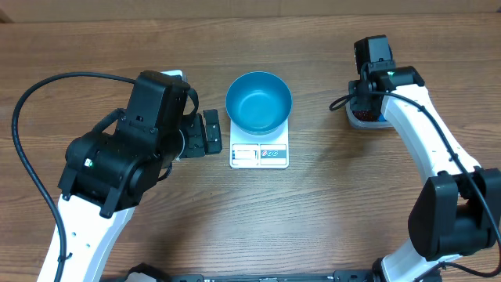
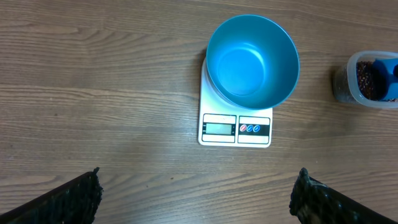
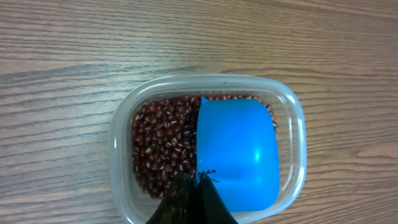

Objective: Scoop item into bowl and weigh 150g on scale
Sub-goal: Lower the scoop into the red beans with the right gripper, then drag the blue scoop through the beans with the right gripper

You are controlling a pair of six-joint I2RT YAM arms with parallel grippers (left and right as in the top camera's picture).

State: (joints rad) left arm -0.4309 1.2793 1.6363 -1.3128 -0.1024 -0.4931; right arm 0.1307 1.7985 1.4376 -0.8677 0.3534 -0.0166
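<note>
The empty teal bowl [image 1: 258,100] [image 2: 252,59] stands on the white scale [image 1: 259,154] [image 2: 236,129] at the table's middle. To its right a clear tub [image 1: 368,120] [image 3: 119,146] holds the red-brown beans [image 3: 160,146] [image 2: 364,78] and a bright blue scoop [image 3: 239,149] [image 2: 387,71]. My right gripper [image 3: 199,179] hangs over the tub, its fingers pressed together above the scoop's left edge, holding nothing. The scoop's handle is hidden. My left gripper [image 1: 202,135] [image 2: 198,186] is wide open just left of the scale, holding nothing.
The bulky left arm [image 1: 125,149] covers the table left of the scale. A black cable [image 1: 31,172] loops along the left side. The right arm [image 1: 423,133] runs down the right side. Bare wood lies in front of the scale.
</note>
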